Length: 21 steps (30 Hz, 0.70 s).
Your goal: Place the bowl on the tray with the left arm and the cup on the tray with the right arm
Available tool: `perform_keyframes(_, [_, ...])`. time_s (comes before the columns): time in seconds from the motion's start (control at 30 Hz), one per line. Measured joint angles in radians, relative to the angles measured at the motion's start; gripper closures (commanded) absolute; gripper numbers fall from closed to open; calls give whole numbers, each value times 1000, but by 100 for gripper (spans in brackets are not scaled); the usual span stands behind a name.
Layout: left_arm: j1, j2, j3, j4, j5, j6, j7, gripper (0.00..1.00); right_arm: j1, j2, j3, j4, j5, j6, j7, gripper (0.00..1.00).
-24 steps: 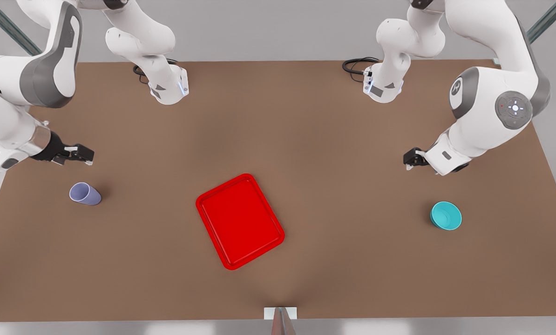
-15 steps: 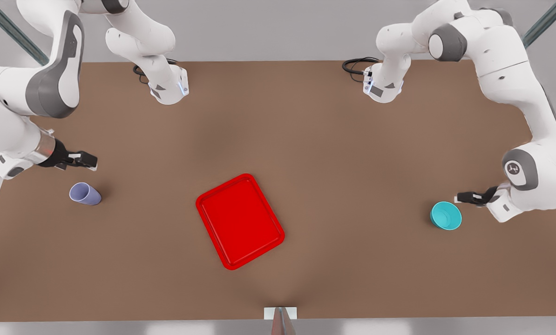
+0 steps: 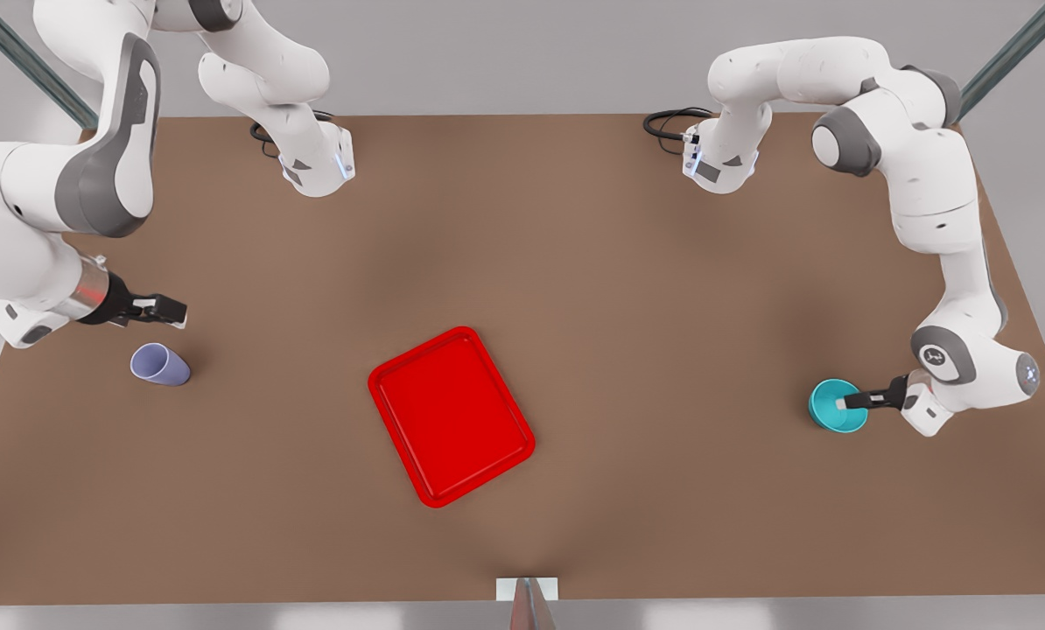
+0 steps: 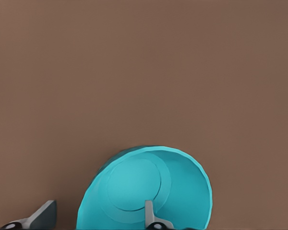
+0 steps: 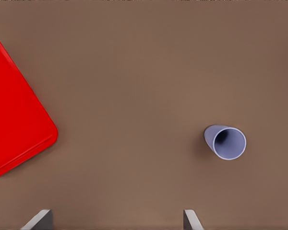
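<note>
We see the bowl (image 3: 838,406) standing upright on the brown table (image 3: 575,262) at the front view's right, well apart from the tray (image 3: 451,416), which lies flat and skewed near the table's middle. The left gripper (image 3: 848,402) sits over the bowl's rim on its outer side; in the left wrist view its fingers (image 4: 152,216) are spread, one inside the bowl (image 4: 149,191) and the other outside its wall, straddling the rim without pinching it. The cup (image 3: 159,364) stands on the table at the front view's left, also well apart from the tray, its dark mouth open. The right gripper (image 3: 165,309) hovers near the cup, just behind it and not touching; in the right wrist view its fingers (image 5: 39,220) are spread wide, with the cup (image 5: 225,142) ahead of them and a corner of the tray (image 5: 19,120) off to one side.
</note>
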<state>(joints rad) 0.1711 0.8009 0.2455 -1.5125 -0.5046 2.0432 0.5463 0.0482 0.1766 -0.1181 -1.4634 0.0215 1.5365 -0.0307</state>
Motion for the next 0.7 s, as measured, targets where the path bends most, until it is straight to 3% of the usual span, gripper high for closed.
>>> perform_keyframes(0.1, [0, 1, 0, 1, -3, 1, 0, 72, -1, 5, 0, -1, 0, 2, 0, 0])
perform_keyframes(0.27, [0, 11, -2, 2, -4, 29, -6, 79, -4, 6, 0, 2, 2, 2, 0, 0])
perform_keyframes(0.6, [-16, -15, -8, 1, 30, 19, -88, 79, -4, 11, 0, 0, 6, 4, -3, 0])
perform_keyframes(0.7, [-254, -188, -7, -5, 68, -133, -425, 79, -4, 15, 0, 0, 6, 8, -3, 0])
